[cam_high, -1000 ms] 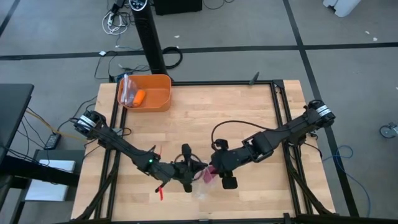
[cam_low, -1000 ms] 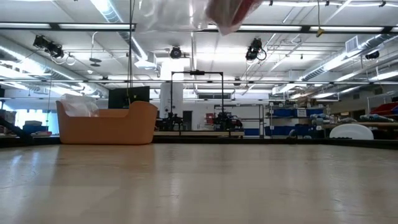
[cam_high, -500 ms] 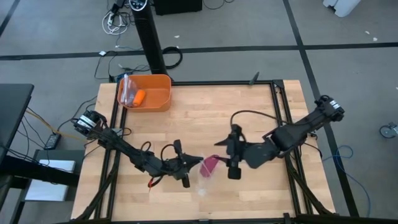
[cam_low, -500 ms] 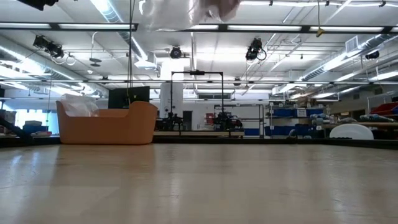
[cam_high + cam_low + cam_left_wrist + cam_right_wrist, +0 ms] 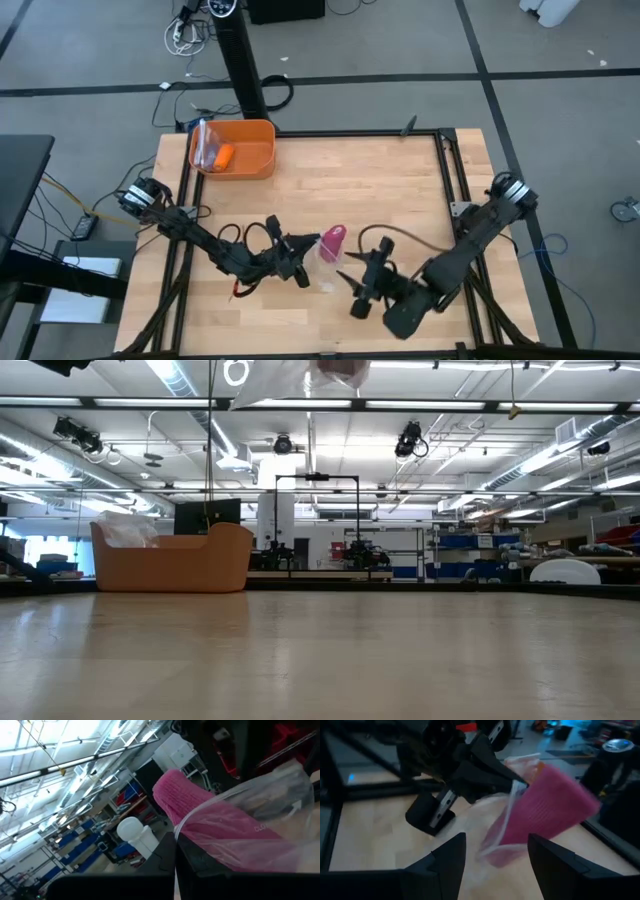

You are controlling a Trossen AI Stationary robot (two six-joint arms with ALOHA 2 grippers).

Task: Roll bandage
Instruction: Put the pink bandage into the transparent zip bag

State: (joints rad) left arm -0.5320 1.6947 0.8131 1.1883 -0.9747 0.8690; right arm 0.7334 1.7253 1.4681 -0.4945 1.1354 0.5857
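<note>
Showing in high and wrist views: bandage (image 5: 210,815) protruding from clear bag (image 5: 280,800).

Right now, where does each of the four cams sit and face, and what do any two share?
High: overhead, looking straight down on the wooden table; both arms, orange bin.
Low: table height, looking level into the room; bag at the top edge, no arm clearly visible.
Left wrist: on the left arm, facing the bandage in the clear bag.
Right wrist: on the right arm, looking past its open fingers at the left tool pinching the bag.
Shared: both wrist views show the bandage.
</note>
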